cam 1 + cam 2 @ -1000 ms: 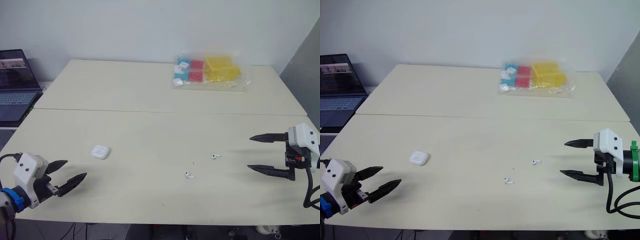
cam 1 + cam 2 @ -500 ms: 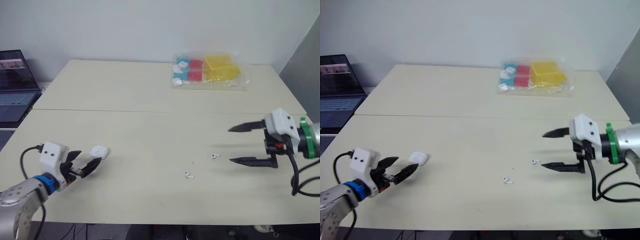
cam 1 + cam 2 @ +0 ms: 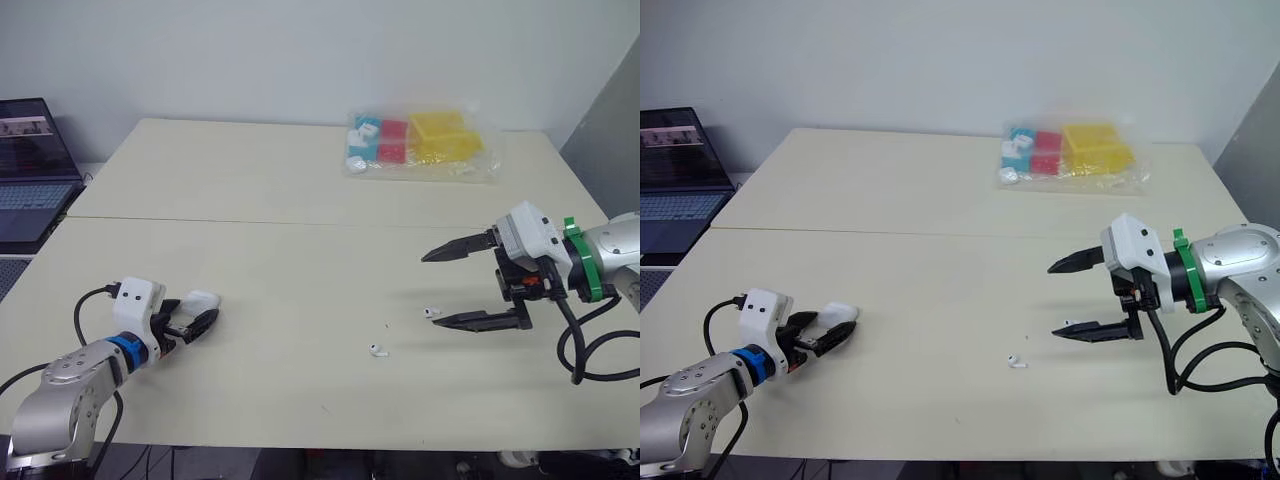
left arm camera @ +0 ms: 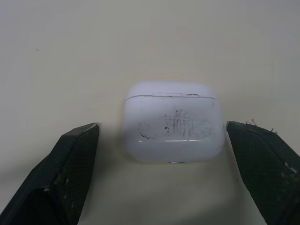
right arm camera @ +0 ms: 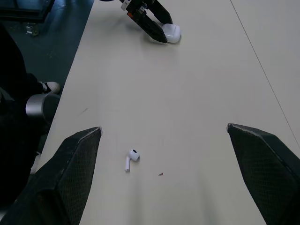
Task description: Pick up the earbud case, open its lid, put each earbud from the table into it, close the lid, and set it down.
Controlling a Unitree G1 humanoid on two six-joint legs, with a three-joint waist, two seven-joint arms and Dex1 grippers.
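Left gripper [image 4: 161,127] fingers apart, straddling earbud case [image 4: 172,122] lying flat on table [image 3: 300,260], touching neither side. Right gripper [image 3: 430,290] spread wide, low finger well above table, only lining up in view with one earbud [image 3: 431,312]; second earbud [image 3: 378,350] near it, toward table's front edge. Step in hand, likely: grasp the case. Centre case between fingers, close evenly on both flanks, stay off lid seam at far end, leaving lid free to open. Squeeze gently; smooth rounded shell, probably slippery. Lift straight up, clear of earbuds.
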